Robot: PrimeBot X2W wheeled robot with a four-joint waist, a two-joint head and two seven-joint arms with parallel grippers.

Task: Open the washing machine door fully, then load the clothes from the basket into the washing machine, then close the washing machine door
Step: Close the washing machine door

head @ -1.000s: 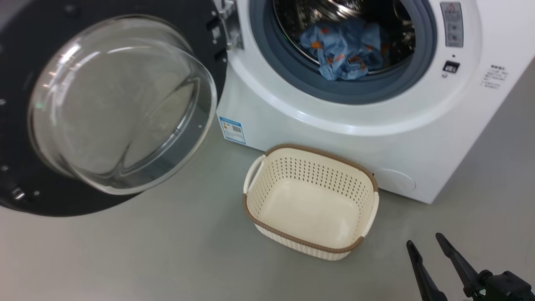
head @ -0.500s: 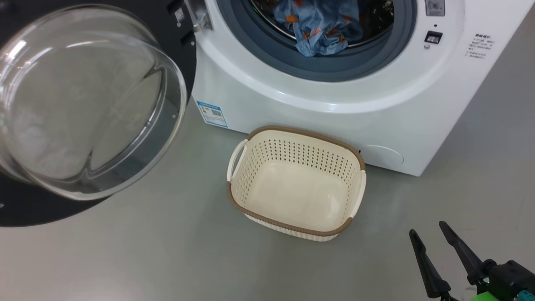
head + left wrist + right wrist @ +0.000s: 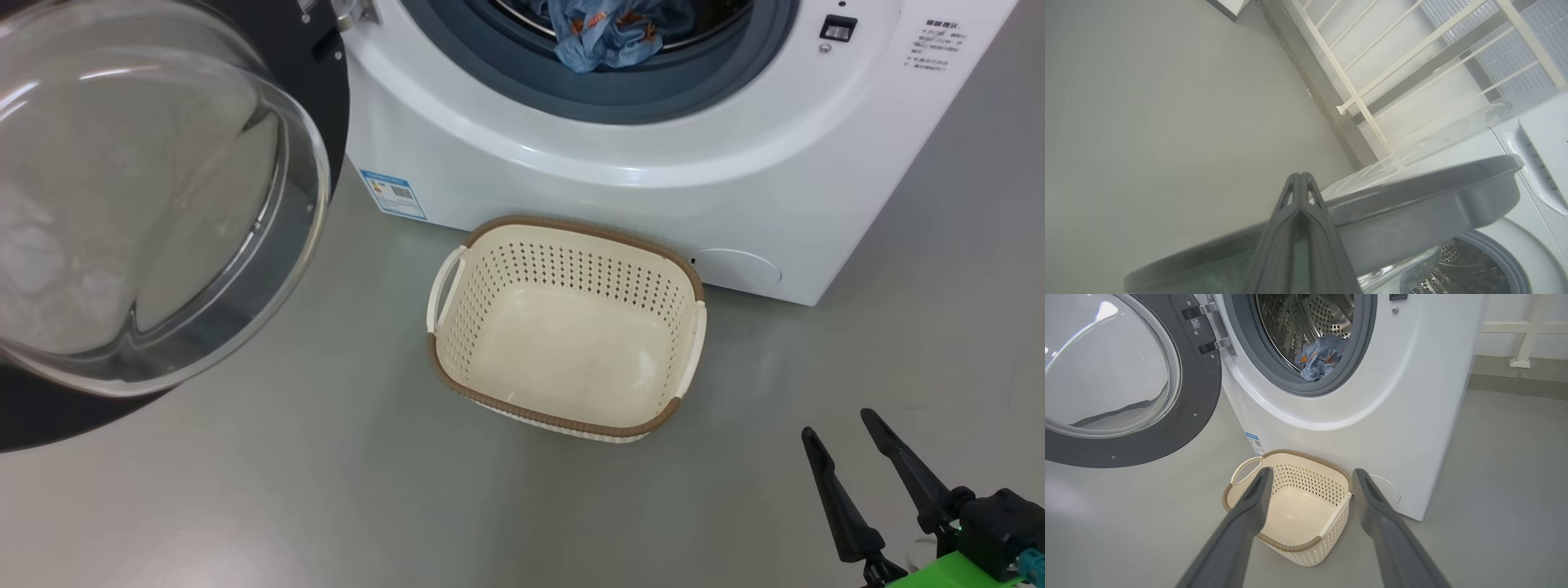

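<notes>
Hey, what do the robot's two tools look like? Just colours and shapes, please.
The right tool has two long, slim black fingers tapering to pointed tips. They are fixed to a chunky black mount, with a bright green part and a small teal connector beneath. The left tool has similar dark grey fingers, with small triangular cut-outs near the tips.

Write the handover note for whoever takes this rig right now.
Grippers: left gripper shut, by the washing machine door rim, contact unclear; right gripper open, holding nothing, well above the floor, back from the basket.
Things: door stands wide open; clothes lie in the drum; basket is empty, on the floor before the washing machine.
Done: opening, loading.
Left: close the door.
</notes>
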